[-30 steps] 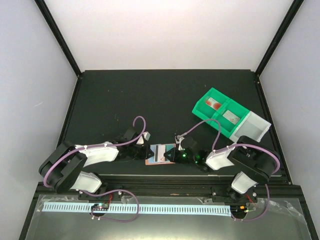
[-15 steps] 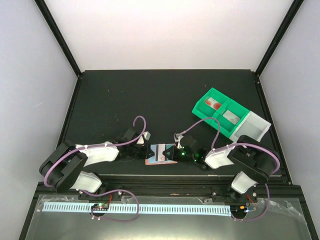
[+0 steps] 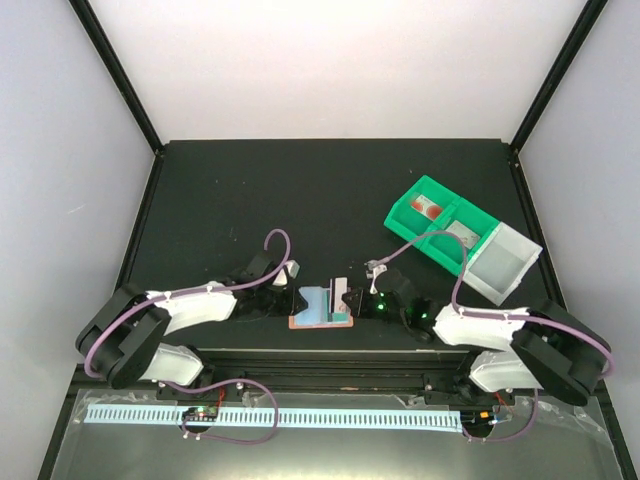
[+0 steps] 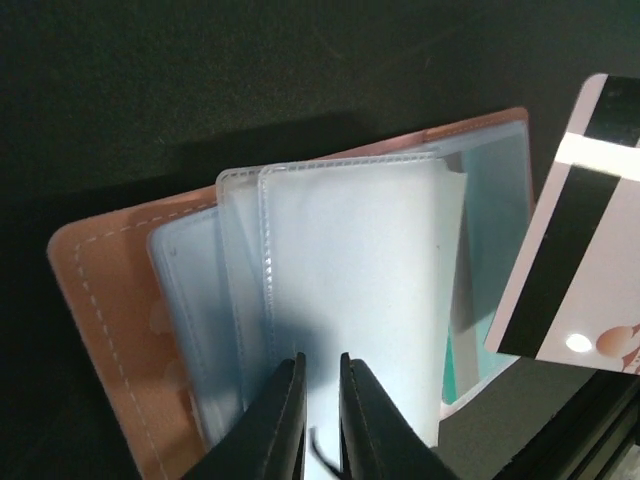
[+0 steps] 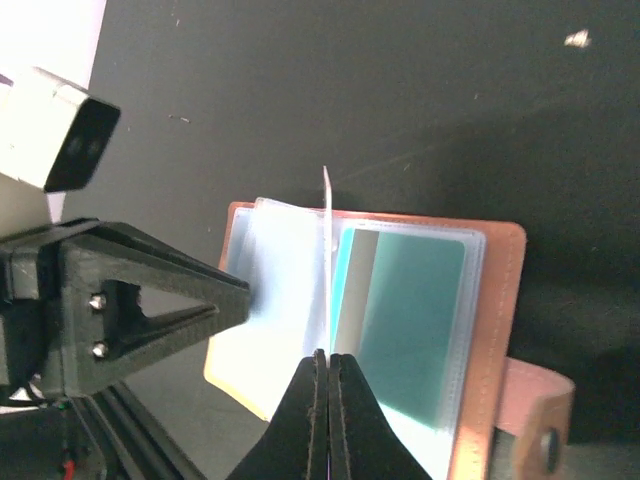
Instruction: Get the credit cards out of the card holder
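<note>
The salmon-pink card holder (image 5: 497, 300) is laid open on the black table (image 3: 250, 200), near its front edge, between both grippers. The clear sleeves lie under the nearly closed, empty jaws of the left gripper (image 4: 320, 362). A dark-striped card (image 4: 575, 270) is clamped, standing on edge over the holder, by the right gripper (image 5: 326, 358). A teal card (image 5: 415, 320) is seen sleeved.

Green compartment bin (image 3: 400, 217) beside translucent white tub (image 3: 503, 263) on black table (image 3: 250, 200)
</note>
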### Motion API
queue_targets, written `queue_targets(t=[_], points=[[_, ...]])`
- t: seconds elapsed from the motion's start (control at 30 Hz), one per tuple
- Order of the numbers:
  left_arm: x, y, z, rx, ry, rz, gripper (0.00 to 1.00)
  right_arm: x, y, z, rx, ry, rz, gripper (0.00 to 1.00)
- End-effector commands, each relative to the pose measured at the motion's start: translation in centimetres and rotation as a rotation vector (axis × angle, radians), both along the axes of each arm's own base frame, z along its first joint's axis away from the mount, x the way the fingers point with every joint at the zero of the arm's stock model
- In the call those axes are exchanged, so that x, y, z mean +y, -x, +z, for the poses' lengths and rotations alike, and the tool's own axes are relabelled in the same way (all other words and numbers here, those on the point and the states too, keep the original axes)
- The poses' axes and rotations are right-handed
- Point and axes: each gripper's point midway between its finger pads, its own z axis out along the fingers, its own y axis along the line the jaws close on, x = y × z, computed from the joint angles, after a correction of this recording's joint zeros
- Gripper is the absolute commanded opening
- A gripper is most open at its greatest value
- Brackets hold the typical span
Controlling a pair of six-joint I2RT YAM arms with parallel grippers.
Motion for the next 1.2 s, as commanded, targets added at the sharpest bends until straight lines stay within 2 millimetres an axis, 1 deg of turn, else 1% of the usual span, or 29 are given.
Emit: queue_targets(t=[0.0,0.03,0.07,0.13,0.2,0.23,0.33,0.47,0.57,0.63,0.7,0.83,0.9,0.97,1.03,1.17], points=[[-0.1,-1.5,3.1,-0.063,0.008,0.025,0.18,-1.4,-1.0,1.3,-0.128,0.119,0.013,0.01],[-0.3,-1.8,3.9,-0.077,0.017,0.027,0.22,-1.4,-1.2,2.0,-0.164,0.131,0.028,0.01],[-0.5,-2.1,5.4,-0.109,0.04,0.027,0.25,-1.4,-1.4,2.7,-0.205,0.141,0.043,0.01],[-0.8,-2.5,7.5,-0.146,0.066,0.023,0.31,-1.3,-1.7,4.2,-0.301,0.165,0.083,0.01],[-1.3,-2.4,9.6,-0.165,0.109,0.007,0.39,-1.0,-1.9,5.7,-0.395,0.186,0.131,0.01],[-1.6,-2.4,10.7,-0.174,0.136,0.0,0.46,-1.1,-1.9,6.3,-0.432,0.209,0.153,0.01],[-2.4,-1.8,13.5,-0.176,0.229,-0.015,0.55,-1.4,-2.4,9.3,-0.584,0.262,0.169,0.01],[-3.2,-0.6,17.1,-0.142,0.41,-0.002,0.62,-2.0,-2.4,12.9,-0.816,0.277,0.173,0.01],[-3.7,0.0,19.5,-0.106,0.575,0.026,0.63,-2.3,-1.4,14.3,-1.0,0.288,0.203,0.01],[-3.7,0.2,20.3,-0.061,0.659,0.074,0.6,-2.4,-0.9,15.1,-1.1,0.308,0.218,0.01],[-3.5,0.4,20.8,-0.014,0.719,0.115,0.59,-2.4,-0.8,15.4,-1.172,0.349,0.233,0.01],[-3.3,0.7,21.9,0.031,0.776,0.145,0.6,-1.6,-0.1,14.9,-1.327,0.487,0.304,0.01],[-3.2,0.8,22.3,0.042,0.796,0.155,0.62,-1.4,-0.3,14.8,-1.369,0.571,0.301,0.01],[-3.2,0.9,22.2,0.065,0.804,0.164,0.63,-1.2,-0.5,15.1,-1.401,0.632,0.297,0.01],[-3.2,1.0,21.9,0.083,0.808,0.17,0.64,-0.6,-0.2,15.4,-1.439,0.658,0.312,0.01],[-3.4,1.0,20.7,0.123,0.791,0.176,0.61,0.2,0.4,15.7,-1.483,0.676,0.318,0.01]])
